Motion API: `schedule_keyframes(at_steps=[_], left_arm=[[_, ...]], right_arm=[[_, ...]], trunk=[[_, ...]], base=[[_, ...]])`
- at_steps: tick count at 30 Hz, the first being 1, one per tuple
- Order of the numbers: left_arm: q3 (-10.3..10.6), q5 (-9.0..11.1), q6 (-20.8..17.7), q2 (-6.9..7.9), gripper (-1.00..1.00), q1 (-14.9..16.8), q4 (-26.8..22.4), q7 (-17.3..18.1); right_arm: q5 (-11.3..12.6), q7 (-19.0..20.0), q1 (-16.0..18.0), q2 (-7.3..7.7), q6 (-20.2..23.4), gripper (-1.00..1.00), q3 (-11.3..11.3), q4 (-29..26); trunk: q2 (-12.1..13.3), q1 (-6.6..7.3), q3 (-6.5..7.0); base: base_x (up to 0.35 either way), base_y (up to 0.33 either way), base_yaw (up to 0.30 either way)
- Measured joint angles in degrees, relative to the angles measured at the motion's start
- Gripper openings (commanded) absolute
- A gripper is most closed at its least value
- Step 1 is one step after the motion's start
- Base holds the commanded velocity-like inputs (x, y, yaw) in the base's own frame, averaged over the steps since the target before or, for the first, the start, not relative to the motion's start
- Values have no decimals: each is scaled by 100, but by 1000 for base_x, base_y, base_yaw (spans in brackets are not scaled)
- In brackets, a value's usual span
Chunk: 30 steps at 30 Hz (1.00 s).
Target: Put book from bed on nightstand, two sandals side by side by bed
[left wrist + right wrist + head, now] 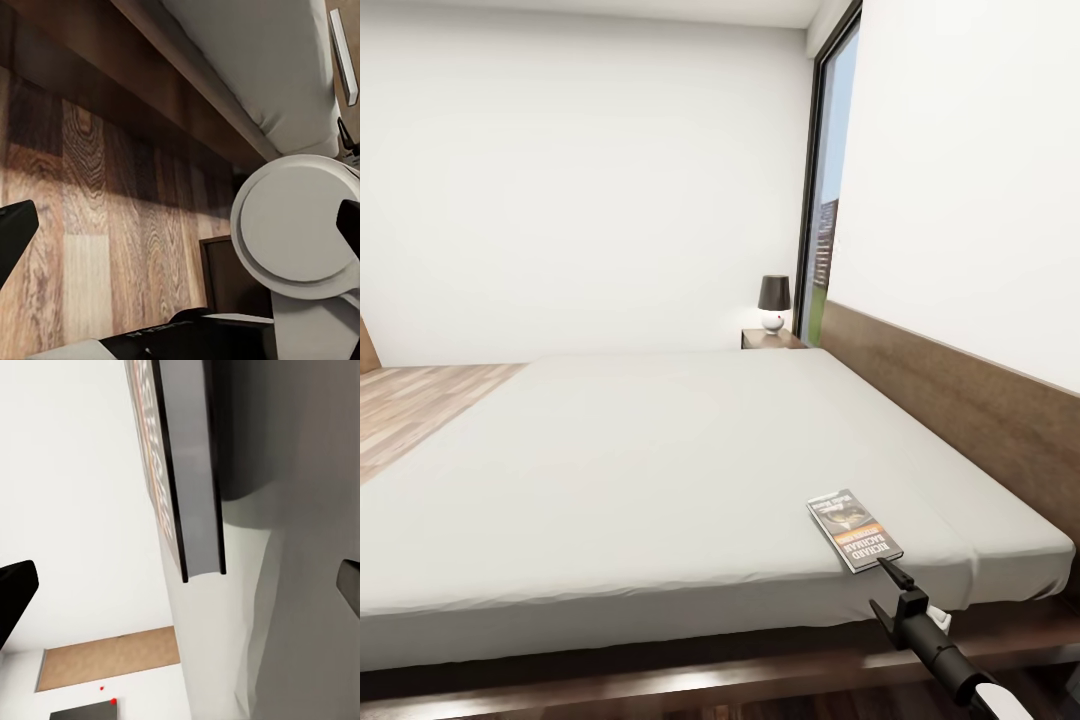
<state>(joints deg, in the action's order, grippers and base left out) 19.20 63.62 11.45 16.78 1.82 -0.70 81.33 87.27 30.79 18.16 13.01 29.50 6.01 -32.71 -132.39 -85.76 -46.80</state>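
Note:
The book (853, 530) lies flat on the light mattress of the bed (660, 450), close to its near right corner. My right gripper (880, 585) is open just in front of that corner, one fingertip almost at the book's near end. In the right wrist view the book (187, 472) is very close, its end lying between the spread fingers (15, 592) without touching them. My left gripper (180, 232) is open and empty, low over the wood floor beside the bed frame; the book (343, 52) appears far off there. A nightstand (770, 340) stands beyond the bed's far side. The sandals are out of view.
A lamp (774, 300) with a dark shade stands on the nightstand. The brown headboard (960, 400) runs along the right wall, with a tall window (825, 200) beyond it. Wood floor (410, 410) lies left of the bed. A dark brown box-like thing (225, 270) sits by my white base (300, 225).

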Motion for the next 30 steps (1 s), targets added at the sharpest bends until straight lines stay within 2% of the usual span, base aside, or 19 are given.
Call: schedule_keyframes(at_steps=[30], left_arm=[[0, 0, 0, 0, 100, 0, 0, -1]], right_arm=[[0, 0, 0, -8, -3, 100, 3, 2]], trunk=[[0, 0, 0]], base=[[4, 0, 0]])
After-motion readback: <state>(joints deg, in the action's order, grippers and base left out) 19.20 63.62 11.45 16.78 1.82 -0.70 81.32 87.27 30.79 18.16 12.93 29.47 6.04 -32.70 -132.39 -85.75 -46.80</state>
